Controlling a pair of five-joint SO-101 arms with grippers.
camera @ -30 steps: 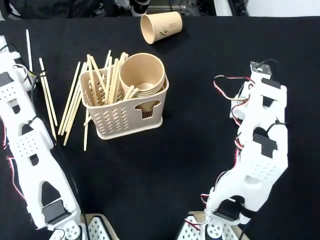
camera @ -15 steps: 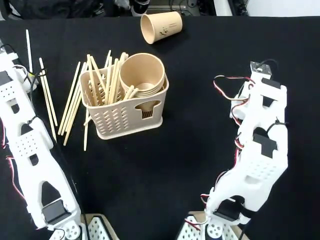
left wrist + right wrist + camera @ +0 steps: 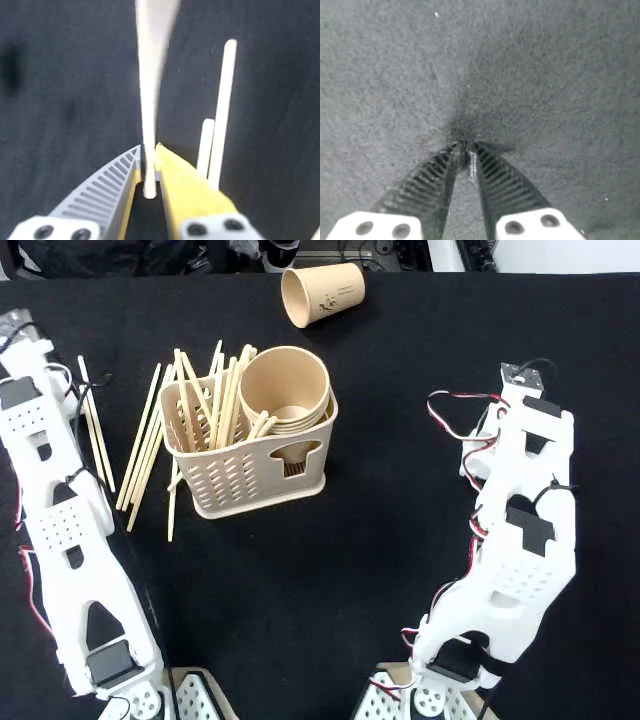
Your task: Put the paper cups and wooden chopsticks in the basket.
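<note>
The left pincer [image 3: 148, 150] is clamped on a pale chopstick [image 3: 148, 90]. Its grey ribbed finger [image 3: 112, 180] and yellow finger [image 3: 185, 185] press against either side of the stick's near end. The stick runs away over the black worktop [image 3: 60, 90]; its far part is blurred, perhaps raised off the cloth. Two more chopsticks [image 3: 221, 110] lie side by side just beside the yellow finger.
</note>
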